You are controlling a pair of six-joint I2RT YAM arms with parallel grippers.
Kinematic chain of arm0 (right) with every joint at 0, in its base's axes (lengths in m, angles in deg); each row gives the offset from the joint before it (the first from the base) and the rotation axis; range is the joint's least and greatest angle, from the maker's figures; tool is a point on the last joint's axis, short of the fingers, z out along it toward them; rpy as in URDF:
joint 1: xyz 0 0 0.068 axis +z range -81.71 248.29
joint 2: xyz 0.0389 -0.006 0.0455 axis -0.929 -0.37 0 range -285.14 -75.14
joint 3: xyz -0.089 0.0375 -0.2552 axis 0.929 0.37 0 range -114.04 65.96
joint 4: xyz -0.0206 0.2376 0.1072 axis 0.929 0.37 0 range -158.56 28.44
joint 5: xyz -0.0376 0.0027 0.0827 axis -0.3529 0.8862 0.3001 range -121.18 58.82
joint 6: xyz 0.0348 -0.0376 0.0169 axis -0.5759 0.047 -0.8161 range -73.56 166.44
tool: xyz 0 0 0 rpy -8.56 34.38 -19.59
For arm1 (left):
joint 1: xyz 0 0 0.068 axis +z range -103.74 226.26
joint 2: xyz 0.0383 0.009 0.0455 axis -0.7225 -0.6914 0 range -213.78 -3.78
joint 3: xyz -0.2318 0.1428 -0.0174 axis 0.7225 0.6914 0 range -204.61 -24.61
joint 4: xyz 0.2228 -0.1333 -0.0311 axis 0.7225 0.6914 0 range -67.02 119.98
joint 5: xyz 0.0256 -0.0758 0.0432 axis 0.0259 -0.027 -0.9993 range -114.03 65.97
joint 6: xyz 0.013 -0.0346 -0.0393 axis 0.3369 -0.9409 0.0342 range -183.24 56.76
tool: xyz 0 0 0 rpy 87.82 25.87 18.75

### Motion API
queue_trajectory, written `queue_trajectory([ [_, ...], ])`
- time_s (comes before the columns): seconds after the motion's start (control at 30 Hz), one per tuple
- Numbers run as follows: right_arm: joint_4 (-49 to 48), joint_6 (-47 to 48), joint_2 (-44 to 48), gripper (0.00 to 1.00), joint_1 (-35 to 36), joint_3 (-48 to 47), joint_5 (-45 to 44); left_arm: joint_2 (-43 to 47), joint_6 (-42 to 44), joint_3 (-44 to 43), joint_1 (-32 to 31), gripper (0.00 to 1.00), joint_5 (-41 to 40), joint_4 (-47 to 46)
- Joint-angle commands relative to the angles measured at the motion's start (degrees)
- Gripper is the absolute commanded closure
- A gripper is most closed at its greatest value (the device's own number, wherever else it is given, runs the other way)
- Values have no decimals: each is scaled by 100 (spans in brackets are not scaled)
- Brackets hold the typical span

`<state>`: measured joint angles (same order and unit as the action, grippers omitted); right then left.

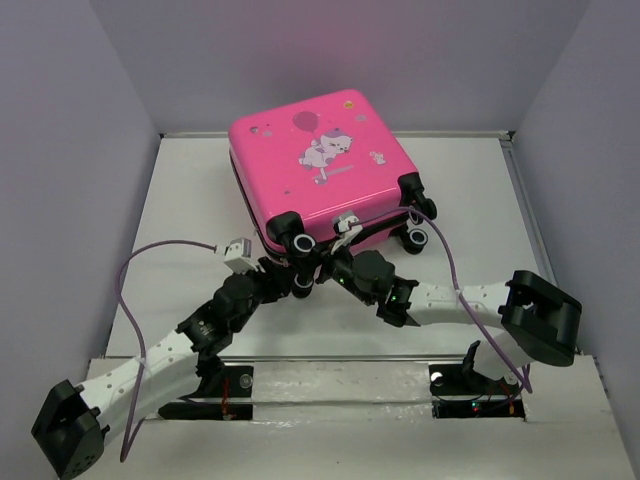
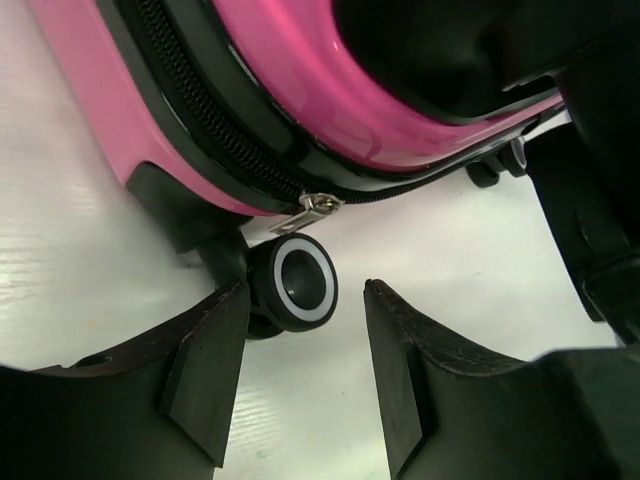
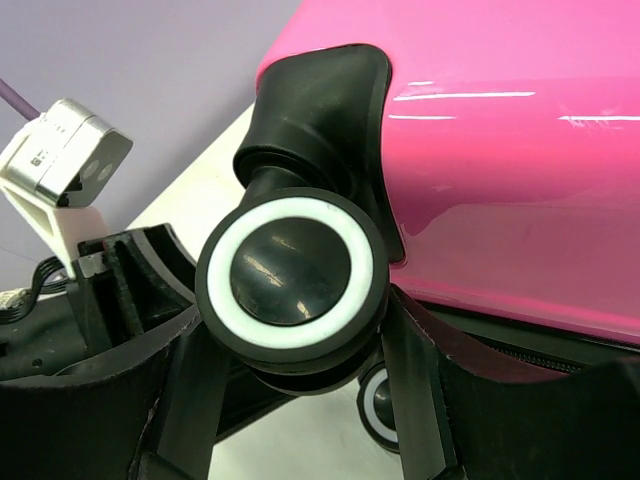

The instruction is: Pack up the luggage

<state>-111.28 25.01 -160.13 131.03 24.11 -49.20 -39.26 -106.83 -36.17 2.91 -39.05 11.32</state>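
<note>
Here, the pink hard-shell suitcase (image 1: 320, 170) is lying flat, lid up, mid-table on the white table (image 1: 180, 200); the right gripper (image 3: 295, 330) is clamping a caster wheel (image 3: 290, 270), probably steadying the case; the left gripper (image 2: 305, 295) is hovering partly open and empty, facing the zipper pull (image 2: 318, 204) above a second caster (image 2: 298, 282), likely its target; the closed lid is hiding any contents.

No word, brand or number is showing legibly anywhere. The small bright pink hard-shell suitcase (image 1: 290, 185) is carrying a white cartoon-animal-and-balloon print (image 1: 330, 150) on its lid, and the tiny marks under the animal are staying too small to read. The small white-and-grey camera block (image 3: 70, 165) is bearing a dark label (image 3: 40, 158), blurring beyond reading.
</note>
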Motion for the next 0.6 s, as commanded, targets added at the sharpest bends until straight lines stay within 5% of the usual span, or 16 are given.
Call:
queue_trajectory([
  [0.0, -791, -45, 114, 93, -210, -447, -325, -441, 457, -427, -243, 39, -869, -679],
  [0.27, -843, -124, 88, 93, -210, -430, -123, -775, 800, -655, -419, 39, -1424, -987],
  [0.57, -949, -283, 18, 93, -210, -359, 246, -1408, 940, -717, -595, 51, -1977, -1769],
])
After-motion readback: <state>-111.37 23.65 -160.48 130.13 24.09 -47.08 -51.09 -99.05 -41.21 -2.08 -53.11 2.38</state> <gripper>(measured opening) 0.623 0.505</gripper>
